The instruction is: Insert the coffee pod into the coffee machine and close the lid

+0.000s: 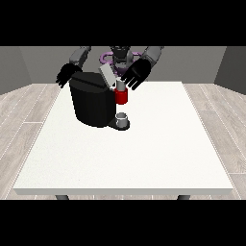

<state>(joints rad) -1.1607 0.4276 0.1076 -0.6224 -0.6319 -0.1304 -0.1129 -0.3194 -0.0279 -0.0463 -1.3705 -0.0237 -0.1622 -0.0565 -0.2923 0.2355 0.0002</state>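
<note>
White table [144,158]: you see a broad square top, bare over its near half, with grey wood flooring around it.
Robot [117,56]: it stands behind the far edge, facing you, both arms reaching forward over the table.
Coffee machine [91,101]: black rounded body standing on the far left-centre of the table; its red brewing head [121,97] juts out at the view's right side.
Lid [108,76]: grey flap on top of the machine, tilted up, so you can count it as open.
Hand at the view's right [136,74]: black, fingers spread and fairly straight, palm toward you; it hovers just above the red head and beside the raised lid, holding nothing you can see.
Hand at the view's left [68,74]: black, fingers hanging relaxed, behind the machine's upper left edge, holding nothing.
Cup [122,118]: small grey cup on the machine's base plate under the red head.
Coffee pod [120,85]: small pale piece sitting on top of the red head, just below the open hand; you cannot tell how deep it sits.
</note>
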